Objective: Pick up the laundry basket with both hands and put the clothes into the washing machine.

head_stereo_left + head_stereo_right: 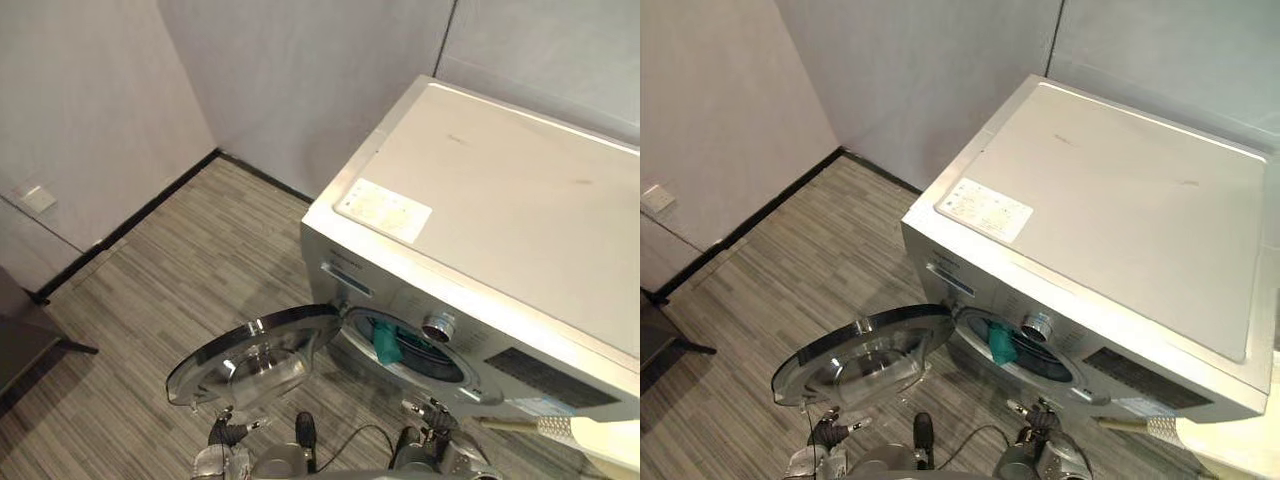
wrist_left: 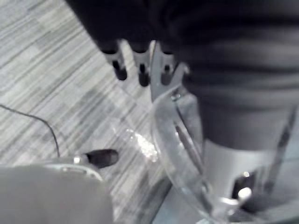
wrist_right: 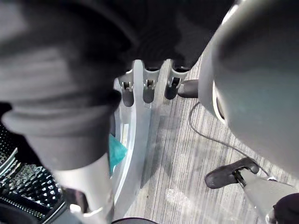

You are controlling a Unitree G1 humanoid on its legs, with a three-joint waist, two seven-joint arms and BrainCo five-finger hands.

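1. The silver washing machine (image 1: 480,200) stood on the right of the scene, its back to the far wall, on a striped grey floor (image 1: 180,270).
2. Its round glass door (image 1: 250,358) was open, swung out to the left of the drum opening (image 1: 415,350), with its bowl facing up.
3. A teal garment (image 1: 385,345) lay in the left part of the drum opening, just inside the rim. In the right wrist view it sat between the opening's silver rim and the perforated drum (image 3: 23,186).
4. The left hand (image 2: 141,65) hung over the floor just beside the near edge of the glass door. Its fingers (image 2: 116,60) were straight and side by side in a row, and held nothing. Whether a fingertip touched the door's rim could not be told.
5. The right hand (image 3: 149,88) hung just beside the rim of the drum opening, near the teal garment. Its fingers (image 3: 173,86) were straight, close together and empty.
6. A pale sticker (image 1: 383,210) lay on the near left corner of the machine's top. On the front, a silver knob (image 1: 438,326) sat above the opening, with a dark panel (image 1: 540,378) to its right.
7. A cream laundry basket (image 1: 555,428) with a perforated side showed at the near right.
8. A wall socket (image 1: 38,197) sat low on the left wall.
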